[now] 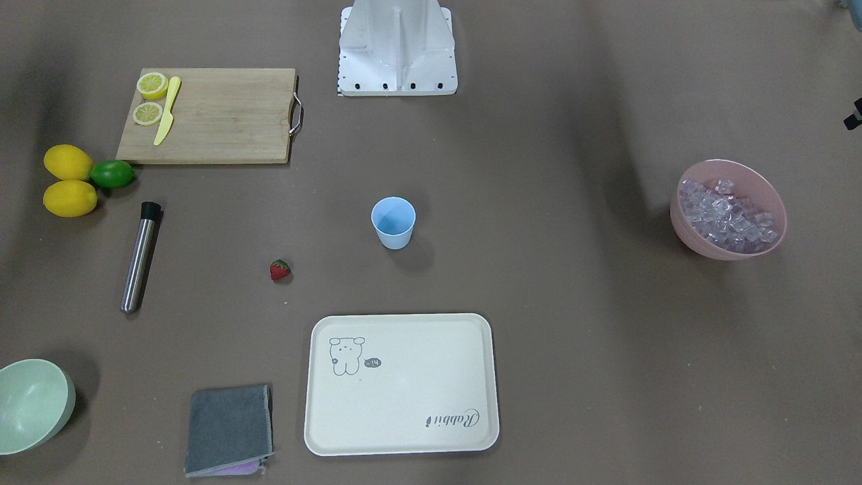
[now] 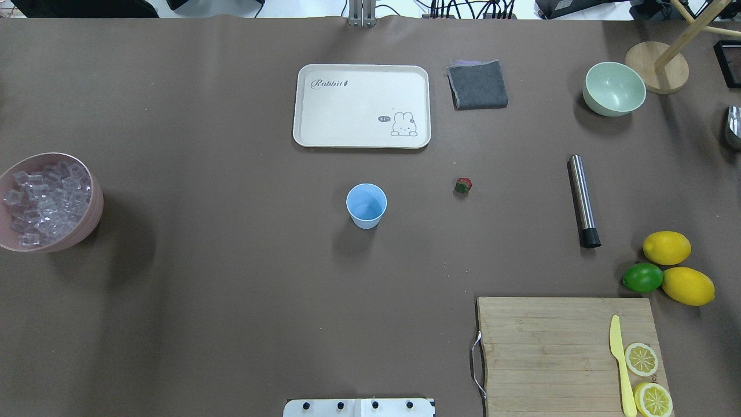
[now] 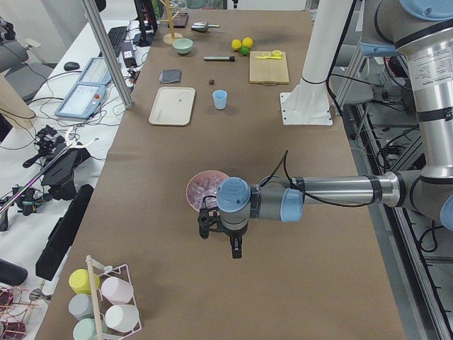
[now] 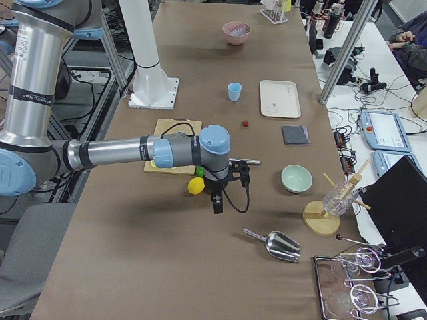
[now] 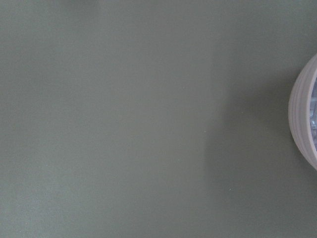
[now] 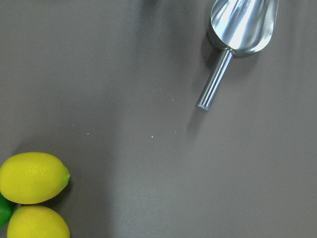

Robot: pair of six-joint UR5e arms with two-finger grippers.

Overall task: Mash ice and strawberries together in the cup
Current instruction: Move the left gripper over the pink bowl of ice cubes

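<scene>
— Where's the cup [image 2: 366,205]?
— Mid-desk [image 2: 231,272], strawberry [image 2: 463,185] nearby, well apart from both. My left end effector [image 3: 221,239] hangs beside the bowl [image 2: 97,202] of ice [image 2: 43,197], right end effector [image 4: 225,190] near the lemons [image 2: 667,248]; spread or pressed together, I cannot tell.

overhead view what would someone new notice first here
Likely the small light-blue plastic cup, standing alone and empty at the table's centre. Next, the pink bowl heaped with clear ice cubes at the view's left edge, and the two bright yellow lemons with a green lime at the right, near the wooden cutting board.
</scene>
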